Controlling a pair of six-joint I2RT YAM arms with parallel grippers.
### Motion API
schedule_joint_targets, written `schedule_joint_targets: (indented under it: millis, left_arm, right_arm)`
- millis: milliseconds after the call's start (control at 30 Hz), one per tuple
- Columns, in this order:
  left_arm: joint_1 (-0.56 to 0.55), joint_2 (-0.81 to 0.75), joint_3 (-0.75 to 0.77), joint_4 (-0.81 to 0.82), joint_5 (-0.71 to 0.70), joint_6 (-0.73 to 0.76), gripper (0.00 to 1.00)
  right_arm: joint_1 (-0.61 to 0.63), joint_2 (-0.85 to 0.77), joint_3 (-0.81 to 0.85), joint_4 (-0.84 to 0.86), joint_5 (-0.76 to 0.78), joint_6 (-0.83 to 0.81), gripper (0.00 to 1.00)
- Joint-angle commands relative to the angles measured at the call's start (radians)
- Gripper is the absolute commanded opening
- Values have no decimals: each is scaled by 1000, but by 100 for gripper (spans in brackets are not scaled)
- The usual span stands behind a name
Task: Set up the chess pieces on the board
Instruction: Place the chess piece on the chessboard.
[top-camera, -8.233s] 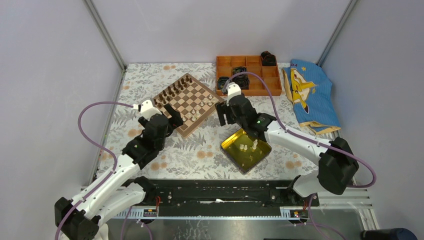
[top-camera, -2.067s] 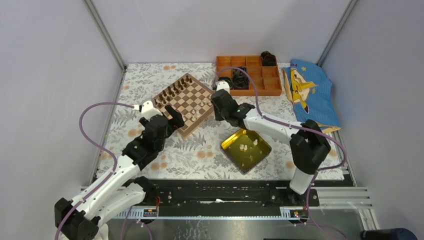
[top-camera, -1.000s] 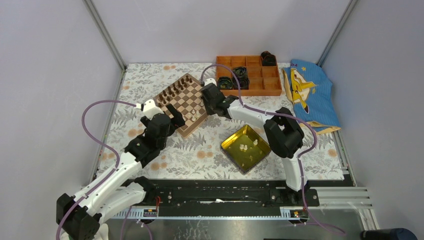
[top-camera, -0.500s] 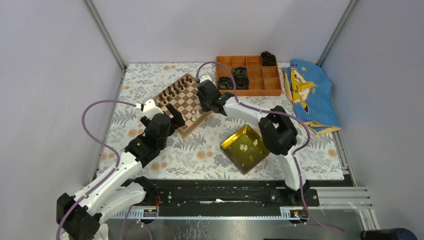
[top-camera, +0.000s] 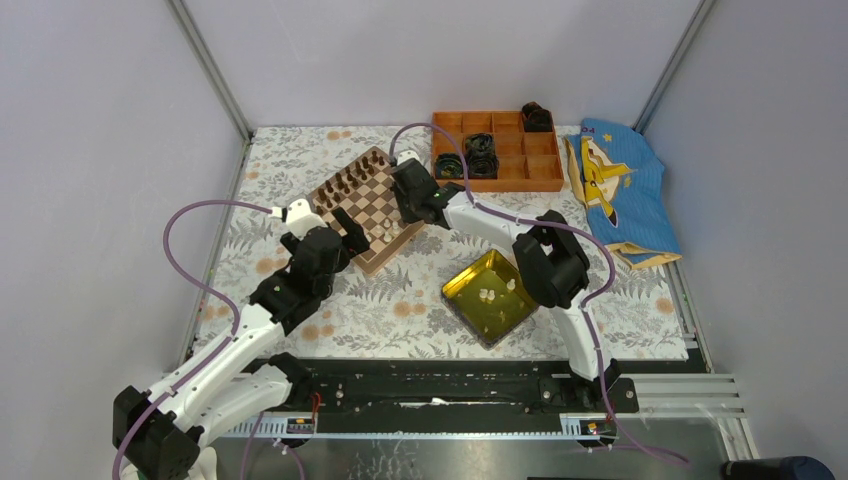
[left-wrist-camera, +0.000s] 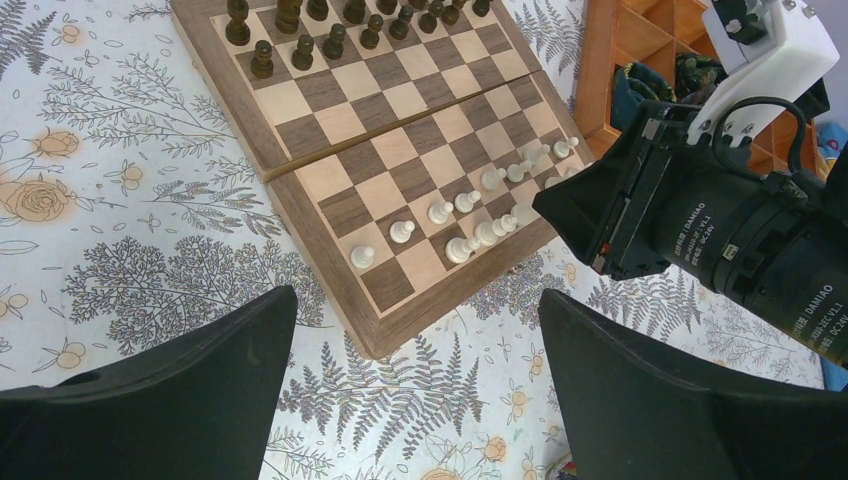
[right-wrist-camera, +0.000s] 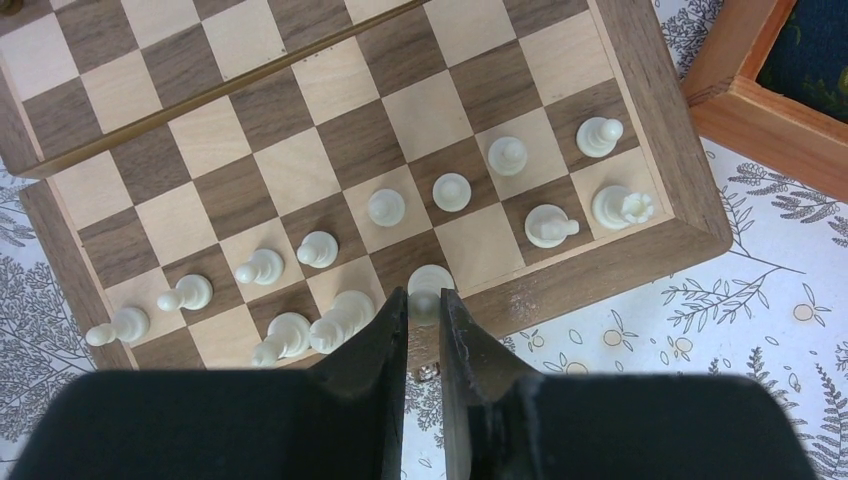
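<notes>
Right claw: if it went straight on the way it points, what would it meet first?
Most likely the board, in the gap in its nearest row; the cream-white piece pinched in the right claw would touch first. Its height is unclear.

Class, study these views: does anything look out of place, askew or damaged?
The board sits diagonal to the table edges, and a few cream pieces still lie in the yellow tray, off the board. Nothing looks spilled or broken.
</notes>
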Motion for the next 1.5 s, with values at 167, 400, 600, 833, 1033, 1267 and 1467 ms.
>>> schedule_joint_targets:
  millis: [167,400,600,833,1033,1267,1467]
  left_arm:
    - [-5,-4,23,30,-31,-1,99]
    - [-4,-2,25,29,-31,0,99]
    - [-4,-1,24,30,-30,0,99]
    - [-4,-1,24,30,-30,0,99]
    - [-4,-2,23,30,-29,0,99]
    - [-4,-4,21,27,-26,-1,99]
    - [-4,-1,22,26,-23,-4,99]
  right_arm:
    - [1,25,71,-12,-25,-16,0]
    - [5,32,77,-16,-32,-16,0]
    - [6,43,88,-26,-35,-18,0]
    - [8,47,89,-31,-36,-20,0]
    - [10,46,92,-37,-37,-23,0]
    - [11,45,89,-39,-44,-31,10]
    - [11,38,84,-34,-55,-38,25]
